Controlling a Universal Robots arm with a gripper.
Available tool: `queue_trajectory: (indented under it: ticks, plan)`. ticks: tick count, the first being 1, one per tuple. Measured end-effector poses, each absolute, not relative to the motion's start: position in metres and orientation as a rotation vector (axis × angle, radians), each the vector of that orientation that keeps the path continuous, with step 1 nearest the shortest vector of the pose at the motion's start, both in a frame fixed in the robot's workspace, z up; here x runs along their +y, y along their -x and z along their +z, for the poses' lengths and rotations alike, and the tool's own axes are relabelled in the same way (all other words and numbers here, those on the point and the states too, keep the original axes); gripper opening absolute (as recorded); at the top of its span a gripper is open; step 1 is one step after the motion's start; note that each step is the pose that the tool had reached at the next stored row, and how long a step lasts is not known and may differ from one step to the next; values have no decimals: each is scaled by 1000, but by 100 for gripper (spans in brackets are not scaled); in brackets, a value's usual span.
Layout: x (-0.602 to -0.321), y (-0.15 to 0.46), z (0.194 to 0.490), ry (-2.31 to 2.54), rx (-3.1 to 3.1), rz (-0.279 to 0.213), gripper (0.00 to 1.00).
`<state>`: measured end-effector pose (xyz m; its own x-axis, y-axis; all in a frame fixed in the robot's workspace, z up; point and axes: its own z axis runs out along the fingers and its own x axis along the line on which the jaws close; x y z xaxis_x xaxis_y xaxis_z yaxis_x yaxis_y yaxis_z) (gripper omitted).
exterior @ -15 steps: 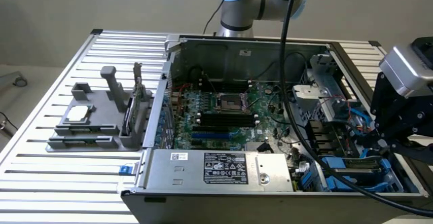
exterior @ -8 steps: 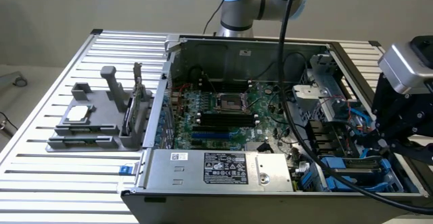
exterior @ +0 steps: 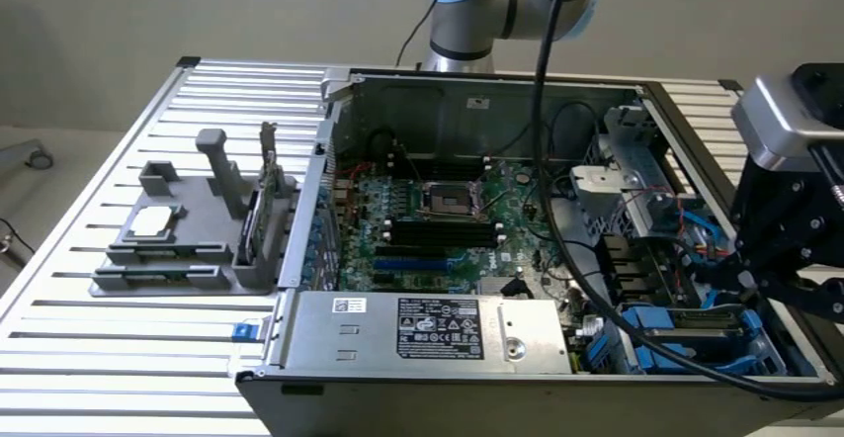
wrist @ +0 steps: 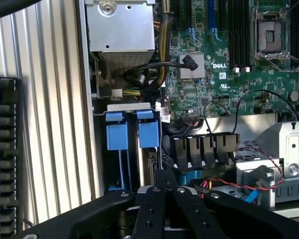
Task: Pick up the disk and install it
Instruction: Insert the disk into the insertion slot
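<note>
We judge the install step to be in hand. The disk (exterior: pixel 693 320) lies in the drive bay (exterior: pixel 768 354) at the computer case's (exterior: pixel 528 402) near corner, on the exterior view's right. Our pincer (wrist: pixel 167 175) hangs just above it, clenched tip to tip. Seating the disk calls for keeping it square to the bay.

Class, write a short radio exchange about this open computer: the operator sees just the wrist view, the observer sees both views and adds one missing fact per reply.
Operator: What stands outside the case?
Observer: A grey parts holder, on the slatted table at the exterior view's left.
Operator: Where is my gripper?
Observer: Above the case's near corner at the exterior view's right.
</note>
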<state>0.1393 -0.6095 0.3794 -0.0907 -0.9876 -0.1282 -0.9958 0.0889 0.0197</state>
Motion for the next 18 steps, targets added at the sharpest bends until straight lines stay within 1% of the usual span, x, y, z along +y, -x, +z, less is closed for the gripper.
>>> queue_trajectory:
  ticks: [3, 4, 5, 6, 18]
  plan:
    - [-610, -139, 379, 2029, 2291, 145, 11]
    - [-610, -139, 379, 2015, 2304, 142, 17]
    - [-610, -139, 379, 2001, 2316, 141, 17]
    - [-610, -139, 379, 1987, 2329, 139, 24]
    - [-610, -139, 379, 1806, 2474, 123, 24]
